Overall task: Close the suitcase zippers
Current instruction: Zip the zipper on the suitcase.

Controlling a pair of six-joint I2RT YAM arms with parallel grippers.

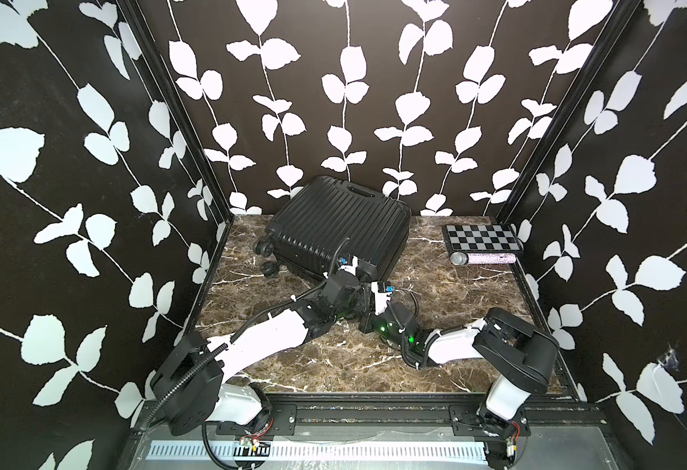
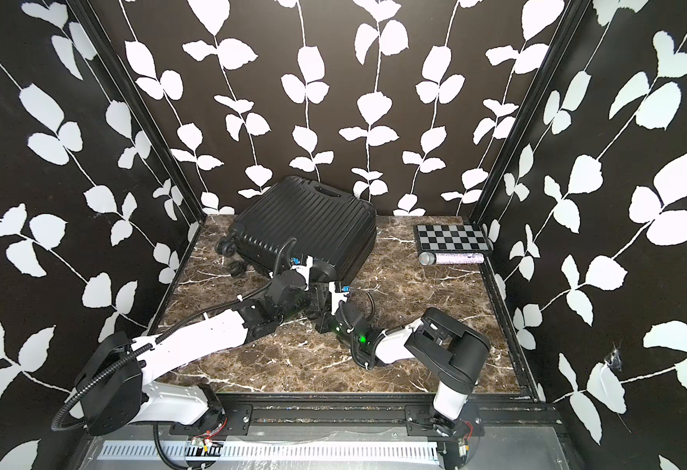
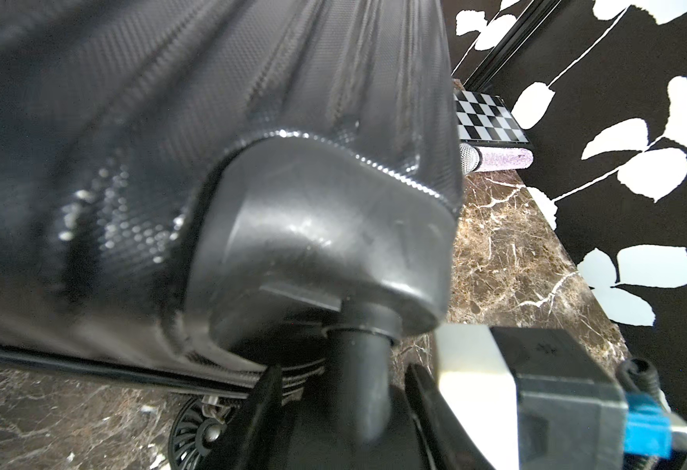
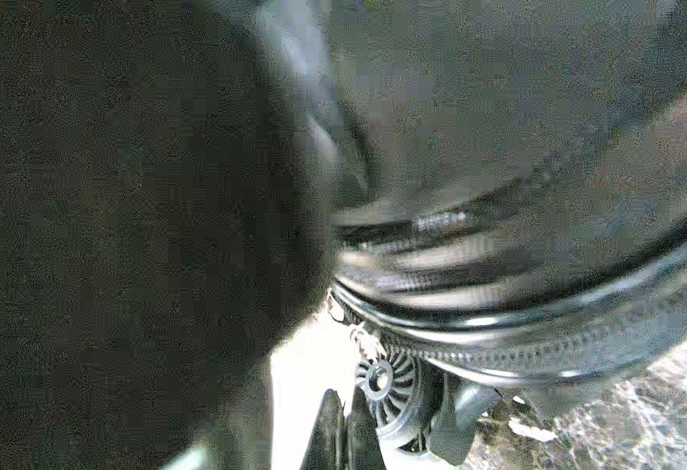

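Top views both show the suitcase (image 1: 333, 219) (image 2: 305, 219) lying flat with its halves together, ribbed shell up, at the back of the marbled counter (image 1: 456, 293) left of centre, its wheels toward the near left. The left arm (image 1: 268, 329) and right arm (image 1: 451, 346) both reach to its nearest corner, where their ends crowd together and hide the grippers from above. Well apart to the right, in the back corner, lies a checkerboard (image 1: 481, 237) with a microphone (image 1: 482, 258) just in front of it. Seen from the left wrist camera, the left gripper (image 3: 342, 368) has its jaws partly apart on either side of a black caster leg (image 3: 358, 354) that comes out of the corner housing (image 3: 313, 244), and they stand clear of it. Beneath the shell edge a spoked wheel (image 3: 191, 435) shows, with a small metal pull (image 3: 211, 403) hanging beside it. The right wrist picture is blurred and half blocked by a dark mass, yet the right gripper (image 4: 344, 411) shows its jaws closed tight together, nothing seen between them, just beside that spoked wheel. The zippers (image 4: 496, 356) run as a toothed track along the rim seam above the wheel, and the pull dangles at the track's end near the gripper tips. Whether the teeth are meshed I cannot tell.
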